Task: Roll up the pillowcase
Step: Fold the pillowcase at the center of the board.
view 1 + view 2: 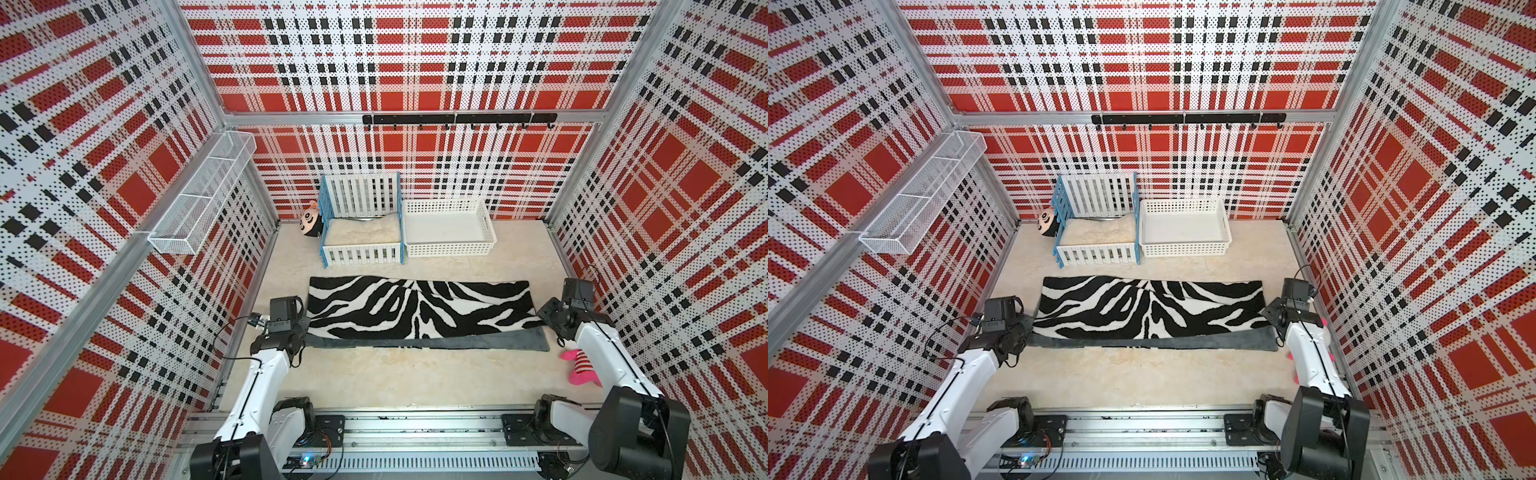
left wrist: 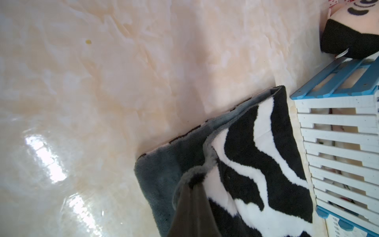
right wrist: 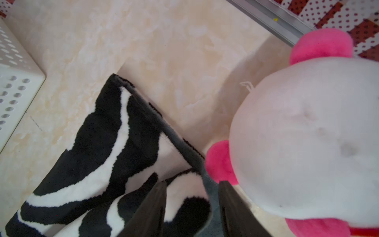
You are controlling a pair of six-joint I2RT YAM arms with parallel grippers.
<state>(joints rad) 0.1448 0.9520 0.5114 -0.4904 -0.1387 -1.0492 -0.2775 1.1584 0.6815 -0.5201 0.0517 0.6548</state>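
Left gripper (image 2: 194, 181): clamped shut on the grey edge of the pillowcase (image 1: 415, 311) at its left-end corner, plush bunched at the tips.
Right gripper (image 3: 192, 183): jaws apart, astride the right-end corner with the zebra fold and grey edge between them; they may be touching it, can't tell if pinching.
Pillowcase: flat on the table (image 1: 395, 374), mid, stretched across between both arms; zebra side folded over on top, grey strip showing along the near edge.
Pink toy (image 1: 582, 365): at the right end, pink ear touching the grey edge just beside the right gripper; crowds that corner.
Crib (image 1: 361, 251): behind the pillowcase toward its left end, apart from it; cream cushion (image 1: 359, 232) inside.
Basket (image 1: 449, 249): white, just beside the crib on its right.
Doll head (image 1: 311, 222): against the crib's left end.
Walls: wire shelf (image 1: 199, 199) on the left, hook rail (image 1: 457, 118) at the back.
View gaps: both top views hide the fingertips under the wrists, only the wrist views show them; in a top view the right arm (image 1: 1308, 353) covers most of the toy; only the top views show the full spread.
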